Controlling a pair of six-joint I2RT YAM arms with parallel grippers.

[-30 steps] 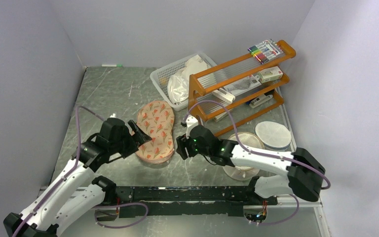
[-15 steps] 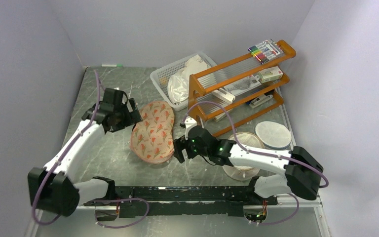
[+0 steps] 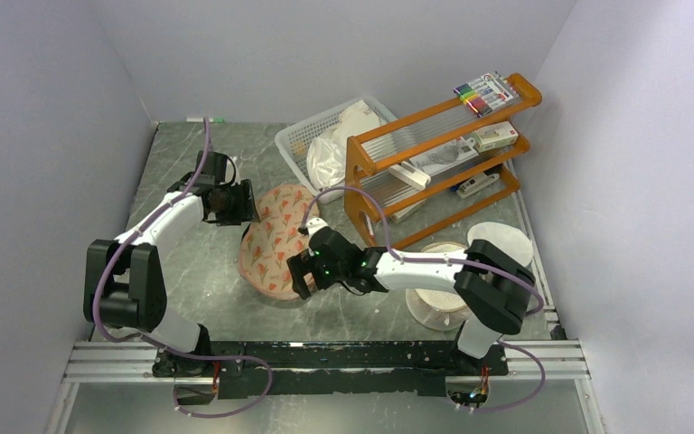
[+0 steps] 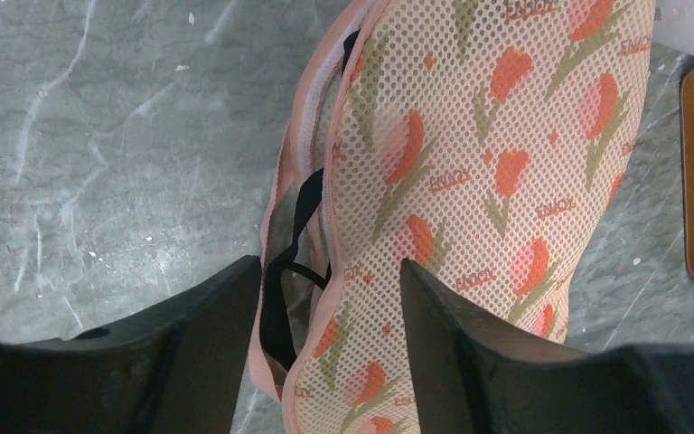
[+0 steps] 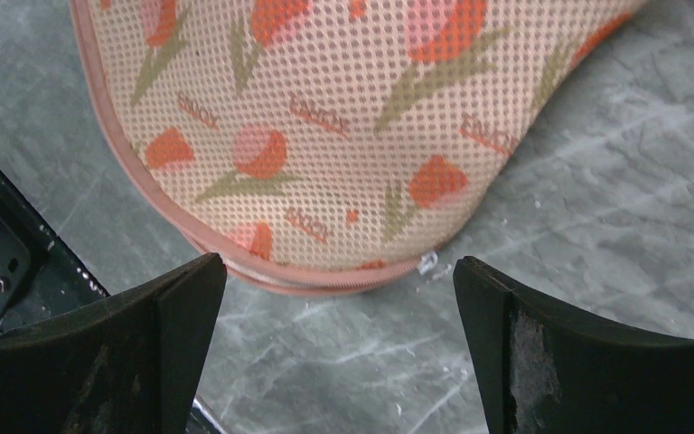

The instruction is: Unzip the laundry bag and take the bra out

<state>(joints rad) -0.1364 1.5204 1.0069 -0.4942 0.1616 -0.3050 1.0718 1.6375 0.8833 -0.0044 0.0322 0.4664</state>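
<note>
The laundry bag [image 3: 276, 237], peach mesh with red-orange flowers and a pink zip rim, lies flat on the grey table. In the left wrist view the bag [image 4: 470, 154] gapes along its left edge, and a thin dark strap of the bra [image 4: 304, 206] shows inside; the cups are hidden. My left gripper [image 3: 232, 204] is open at the bag's far-left end, its jaws astride the open edge [image 4: 330, 289]. My right gripper [image 3: 302, 274] is open and empty just short of the bag's near end [image 5: 325, 136], where the zip rim [image 5: 325, 282] looks closed [image 5: 339, 271].
A white basket [image 3: 300, 137] with plastic bags stands at the back. An orange wooden rack [image 3: 434, 163] with pens and boxes stands right of the bag. A white round mesh drum [image 3: 436, 291] and a white disc [image 3: 501, 240] lie by the right arm.
</note>
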